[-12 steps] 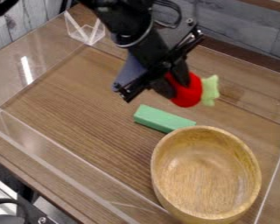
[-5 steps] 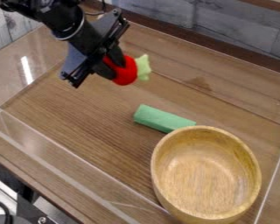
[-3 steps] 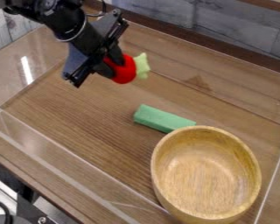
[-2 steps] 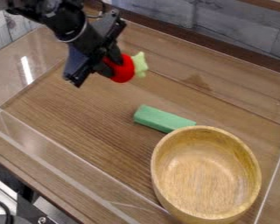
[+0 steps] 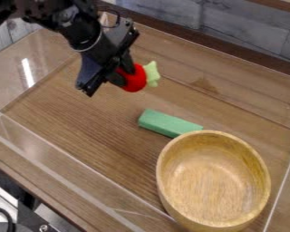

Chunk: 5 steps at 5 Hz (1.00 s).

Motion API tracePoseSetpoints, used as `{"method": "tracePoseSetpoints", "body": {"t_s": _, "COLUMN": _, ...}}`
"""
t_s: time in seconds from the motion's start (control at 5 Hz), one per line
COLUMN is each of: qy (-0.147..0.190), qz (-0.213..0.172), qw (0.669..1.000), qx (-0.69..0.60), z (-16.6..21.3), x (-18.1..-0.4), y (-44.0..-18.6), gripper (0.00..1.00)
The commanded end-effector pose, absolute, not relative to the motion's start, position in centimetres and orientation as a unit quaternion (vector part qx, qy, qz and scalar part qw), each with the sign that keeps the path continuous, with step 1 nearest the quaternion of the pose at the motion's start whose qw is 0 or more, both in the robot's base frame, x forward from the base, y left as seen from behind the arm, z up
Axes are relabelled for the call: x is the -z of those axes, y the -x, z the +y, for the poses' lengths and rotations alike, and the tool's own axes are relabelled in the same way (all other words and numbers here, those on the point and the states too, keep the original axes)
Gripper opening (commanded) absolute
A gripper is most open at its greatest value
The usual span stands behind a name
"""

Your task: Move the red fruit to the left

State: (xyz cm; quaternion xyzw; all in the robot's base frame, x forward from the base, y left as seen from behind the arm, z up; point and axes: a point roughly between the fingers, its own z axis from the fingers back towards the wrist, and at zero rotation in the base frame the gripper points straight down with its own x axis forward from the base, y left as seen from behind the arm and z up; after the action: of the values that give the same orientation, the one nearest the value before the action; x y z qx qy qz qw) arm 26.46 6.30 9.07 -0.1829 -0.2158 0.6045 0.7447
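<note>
The red fruit [image 5: 137, 78] is a small bright red oval toy with a light green leafy end [image 5: 151, 72]. It sits at the upper left of the wooden table, between the black fingers of my gripper [image 5: 120, 78]. The gripper is shut on the fruit, reaching down from the upper left. I cannot tell whether the fruit touches the table or hangs just above it. Part of the fruit is hidden by the fingers.
A flat green rectangular block [image 5: 169, 122] lies on the table right of centre. A large wooden bowl [image 5: 216, 181] stands at the lower right. Clear plastic walls [image 5: 26, 72] ring the table.
Since the oldest frame the gripper has carried the red fruit from near the green block to the upper left. In the last second it has sunk slightly, still shut on the fruit.
</note>
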Motion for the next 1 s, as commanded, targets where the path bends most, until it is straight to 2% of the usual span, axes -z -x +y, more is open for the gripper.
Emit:
{"method": "tracePoseSetpoints", "body": {"t_s": 0.0, "qy": 0.194, "qz": -0.241, "qw": 0.747, "qx": -0.588, "z": 7.6, "x": -10.4, "y": -28.5, "gripper": 0.00}}
{"method": "tracePoseSetpoints", "body": {"t_s": 0.4, "qy": 0.188, "qz": -0.246, "qw": 0.731, "qx": -0.608, "z": 8.1, "x": -10.0, "y": -28.8, "gripper": 0.00}}
{"method": "tracePoseSetpoints", "body": {"t_s": 0.8, "qy": 0.184, "qz": -0.249, "qw": 0.721, "qx": -0.620, "z": 7.7, "x": -10.2, "y": -31.2, "gripper": 0.00}}
